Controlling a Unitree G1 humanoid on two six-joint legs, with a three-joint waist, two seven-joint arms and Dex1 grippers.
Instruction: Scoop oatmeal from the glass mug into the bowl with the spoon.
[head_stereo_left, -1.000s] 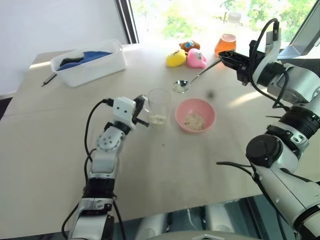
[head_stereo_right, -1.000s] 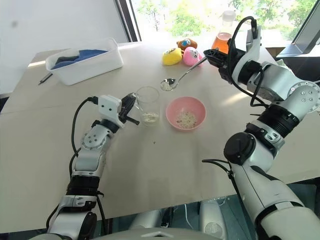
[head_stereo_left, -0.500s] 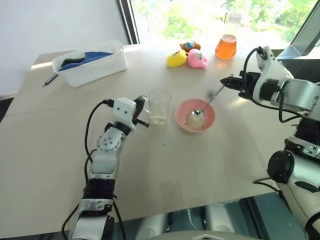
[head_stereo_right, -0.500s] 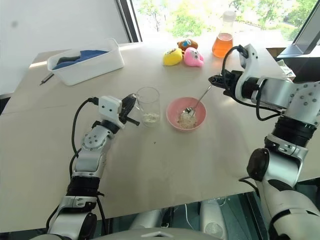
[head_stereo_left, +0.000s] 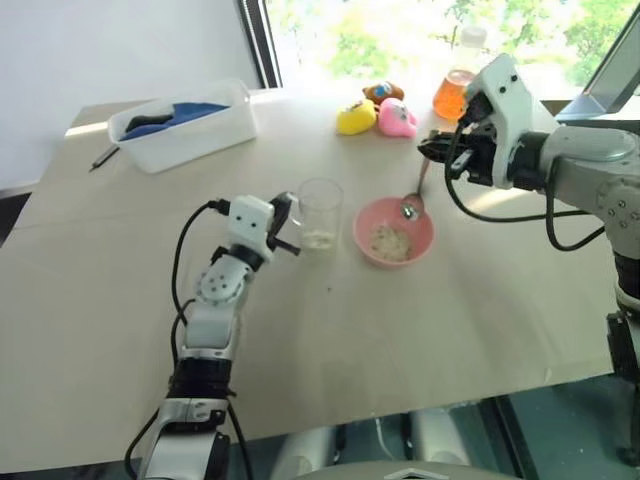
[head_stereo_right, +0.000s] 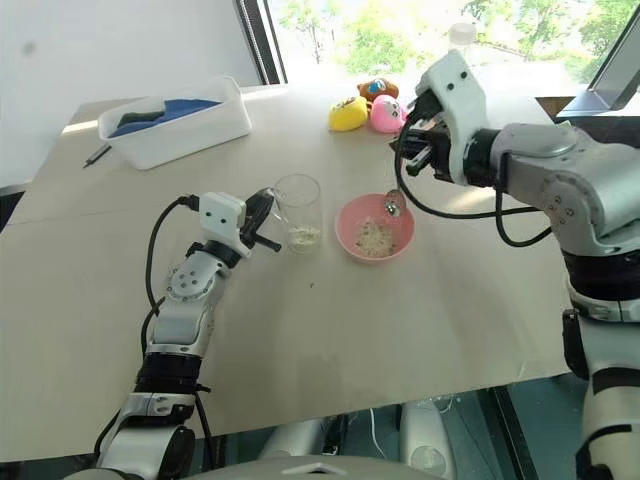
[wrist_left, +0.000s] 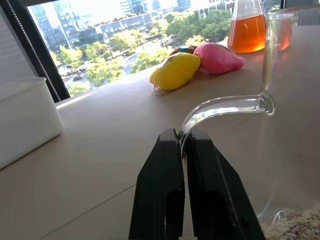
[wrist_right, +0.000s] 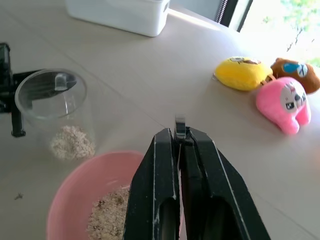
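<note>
The glass mug (head_stereo_left: 320, 212) stands upright at mid-table with a little oatmeal (head_stereo_left: 318, 238) at its bottom. My left gripper (head_stereo_left: 283, 228) is shut on the mug's handle (wrist_left: 220, 106). Just right of the mug sits the pink bowl (head_stereo_left: 366, 217), which holds a thin heap of oatmeal (head_stereo_left: 390, 241). My right gripper (head_stereo_left: 432, 148) hovers above the bowl's far side, shut on the top of the spoon's handle (wrist_right: 180, 122). The spoon (head_stereo_left: 412, 195) hangs steeply, its oval end down over the bowl's far rim.
A white tub (head_stereo_left: 185, 125) with blue cloth stands at the back left, a dark pen (head_stereo_left: 103, 157) beside it. Yellow (head_stereo_left: 355, 118) and pink (head_stereo_left: 397, 117) plush toys and a flask of orange liquid (head_stereo_left: 455, 92) line the far edge behind the bowl.
My right gripper has swung left and rolled over. The spoon went from held high behind the bowl, down into the bowl, to hanging steeply at its far rim. The left arm and mug stayed still.
</note>
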